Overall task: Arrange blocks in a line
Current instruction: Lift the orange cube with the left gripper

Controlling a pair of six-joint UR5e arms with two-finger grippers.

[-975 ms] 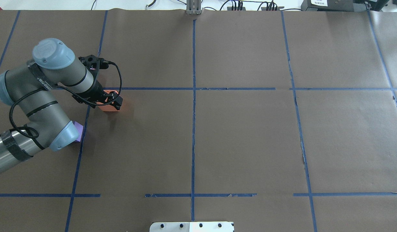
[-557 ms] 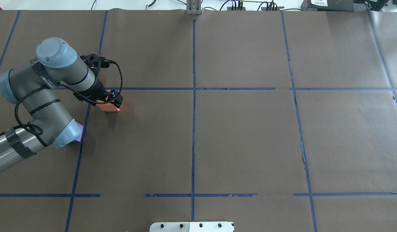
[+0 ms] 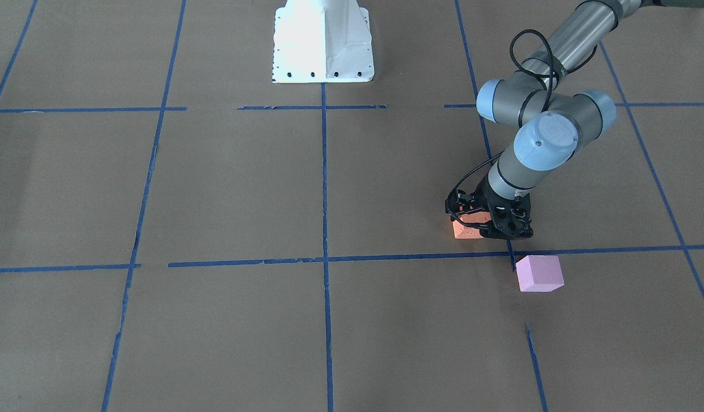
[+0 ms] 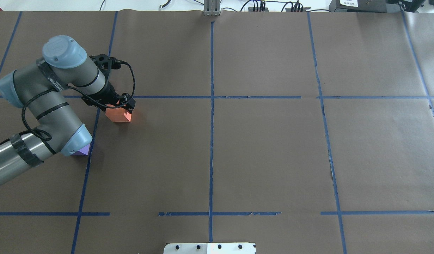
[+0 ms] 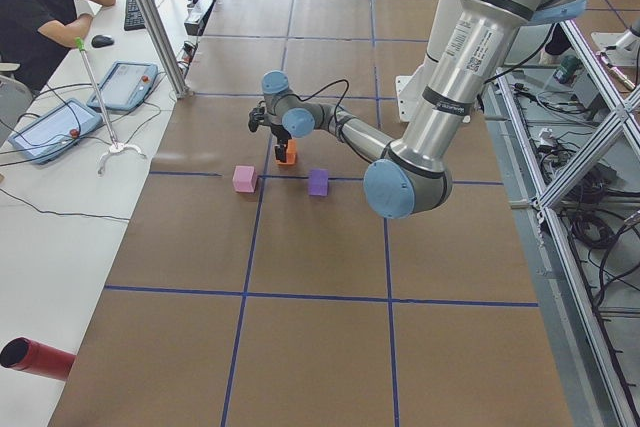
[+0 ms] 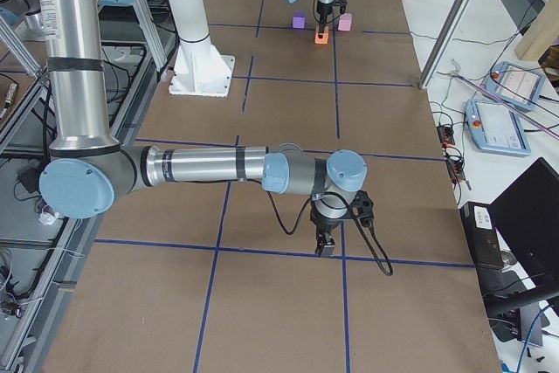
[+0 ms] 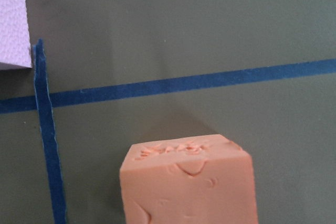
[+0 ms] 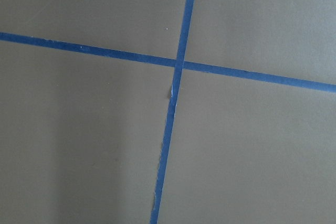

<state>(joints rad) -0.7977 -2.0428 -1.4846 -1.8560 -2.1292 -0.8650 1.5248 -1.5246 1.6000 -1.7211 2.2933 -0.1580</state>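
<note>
Left gripper (image 4: 122,109) hovers over orange block (image 4: 115,116) (beside tape line (image 4: 167,97))

The table (image 4: 273,158) is covered in brown paper (image 4: 379,53), which blue tape (image 4: 211,148) marks into a grid; the tape is ragged in places. Along the table's side away from the robot runs a white bench (image 5: 60,247). A man in black (image 5: 40,12) sits at it, with two tablets (image 5: 45,130) (image 5: 128,85), a keyboard (image 5: 134,7) and a mouse (image 5: 102,41). A metal post (image 5: 150,19) rises at that table edge. A red cylinder (image 5: 35,358) lies just off the table's near corner.
</note>
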